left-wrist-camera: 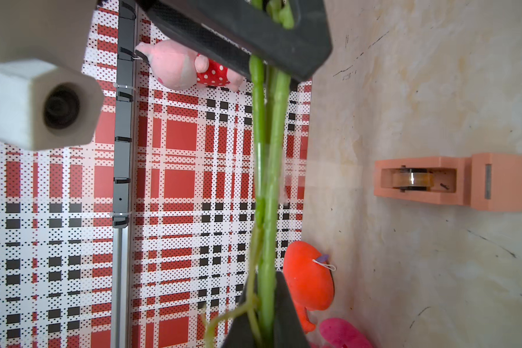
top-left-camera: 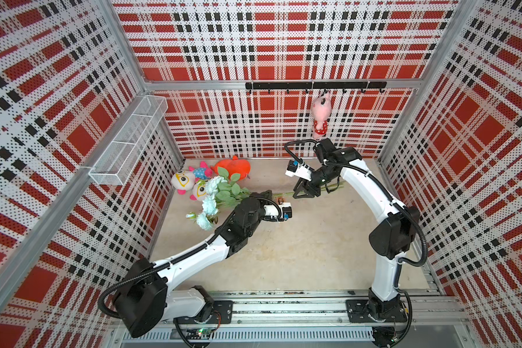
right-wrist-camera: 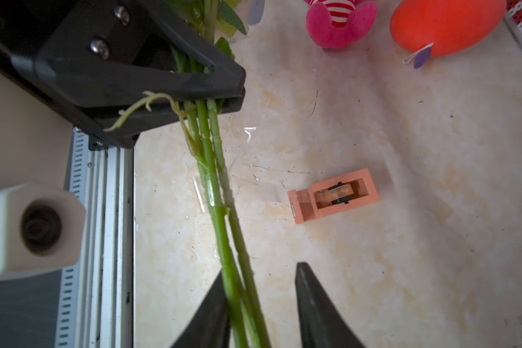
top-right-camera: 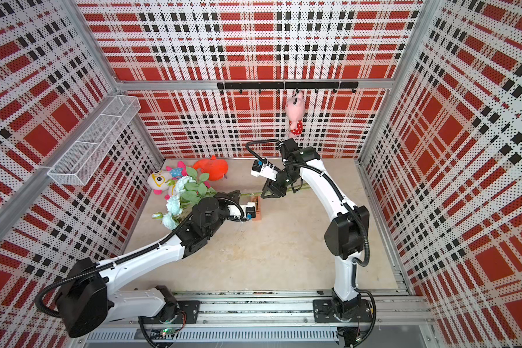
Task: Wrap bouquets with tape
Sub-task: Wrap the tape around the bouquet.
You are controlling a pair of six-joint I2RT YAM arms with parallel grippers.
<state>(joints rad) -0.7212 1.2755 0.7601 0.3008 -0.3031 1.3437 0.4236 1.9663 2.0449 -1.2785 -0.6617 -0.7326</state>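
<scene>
Closest to the right wrist lens, your right gripper [right-wrist-camera: 259, 268] has its fingers parted. The green stems [right-wrist-camera: 220, 217] lie against one finger [right-wrist-camera: 208, 316] while the other stands clear, so nothing is clamped there. Beyond it, your left gripper [right-wrist-camera: 223, 99] is clenched on those same stems, just under the leaves. Between the two grippers a clear glossy band [right-wrist-camera: 210, 192] shows on the stems.

In both top views the bouquet [top-left-camera: 220, 192] sits toward ten o'clock on the table [top-left-camera: 299, 241]. Its pale blooms point out to nine o'clock and its stems run toward three o'clock, through the left gripper and on to the right one. The tape dispenser [top-right-camera: 256, 208] stands on the table near its centre, just on the six o'clock side of the stems and apart from them. Your left wrist camera partly hides it from above.

Plush toys [top-left-camera: 232, 167] are bunched in the eleven o'clock corner. A pink plush [top-left-camera: 321, 116] hangs from the hook rail [top-left-camera: 284, 86] on the back wall at about one o'clock.
</scene>
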